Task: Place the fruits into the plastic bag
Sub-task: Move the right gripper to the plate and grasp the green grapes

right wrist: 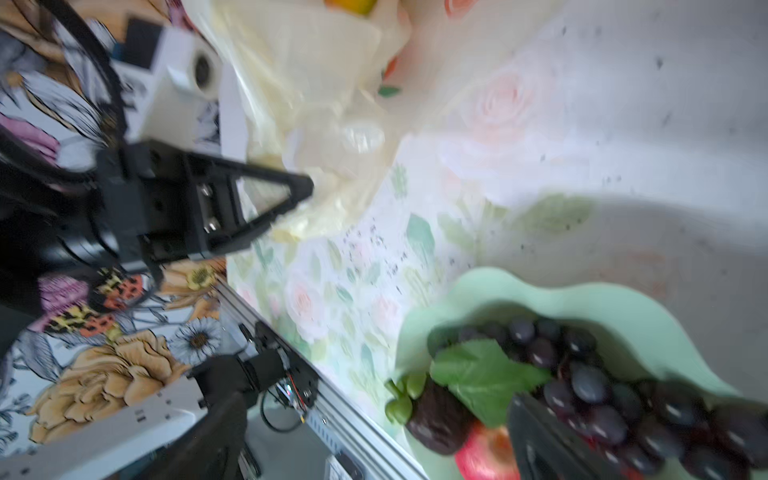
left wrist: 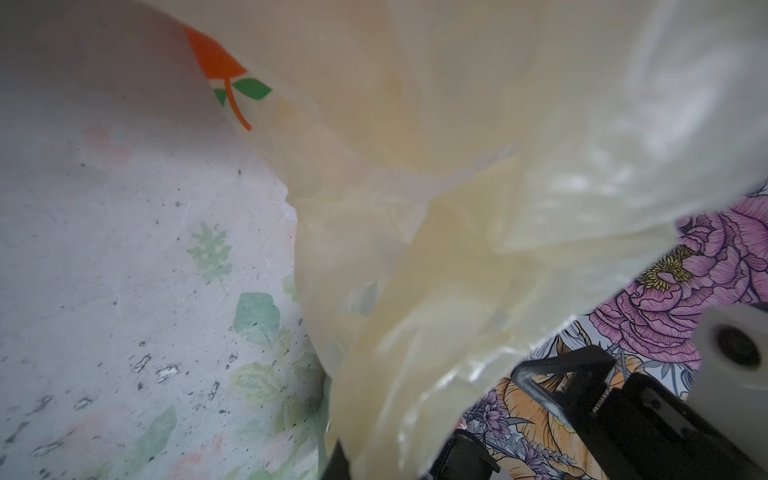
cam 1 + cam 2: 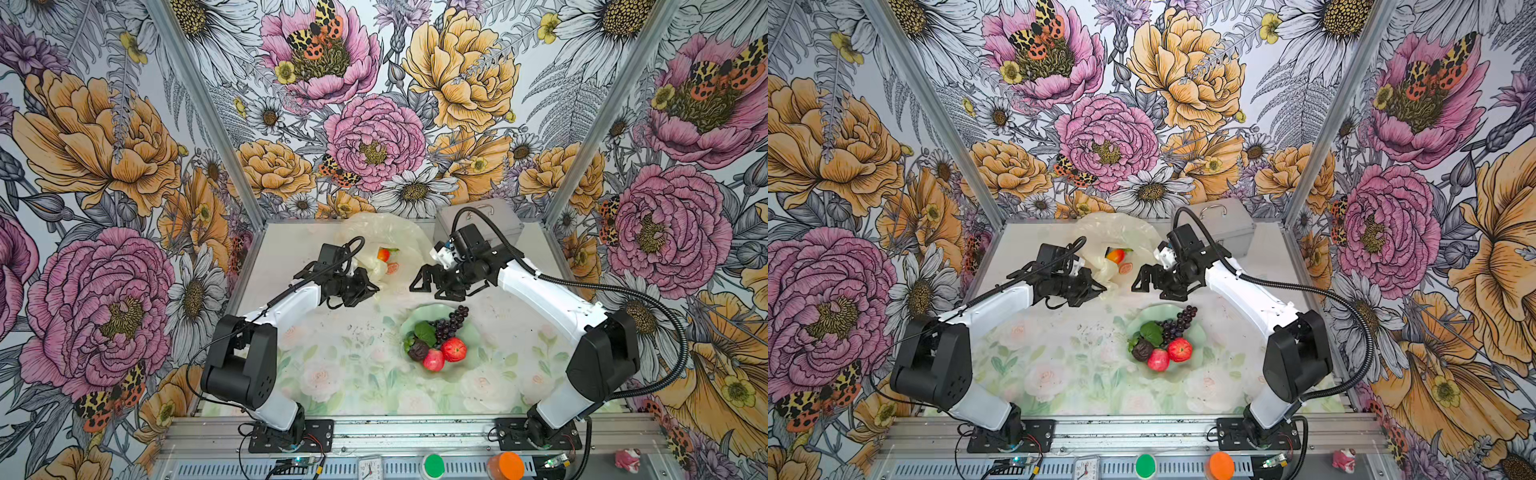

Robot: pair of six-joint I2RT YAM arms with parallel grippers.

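— Where is the plastic bag (image 3: 384, 232) to be found?
— It is laid at the far middle of the table (image 3: 328, 336), with its mouth turned toward the arms. One mango (image 3: 382, 254) can be seen inside the mouth.

— How are the jaws held?
— The left gripper (image 3: 374, 287) is clamped on a gathered fold of the bag's edge. The right gripper (image 3: 428, 289) is spread wide with nothing held, and it is hung above the table between the bag and the dish (image 3: 471, 365).

— What is counted in the dish?
— Two red apples (image 3: 454, 349), one bunch of grapes (image 3: 451, 323), one leaf (image 3: 424, 332), and one dark fruit (image 3: 417, 352) with a green cap.

— Is anything placed in the way?
— The bag's mouth is flanked on its left by the left gripper. One metal case (image 3: 482, 218) is set in the far right corner, behind the right arm and just beside the bag. One green button (image 3: 433, 465) and one orange cap (image 3: 505, 465) are seen on the front rail, well apart from the dish.
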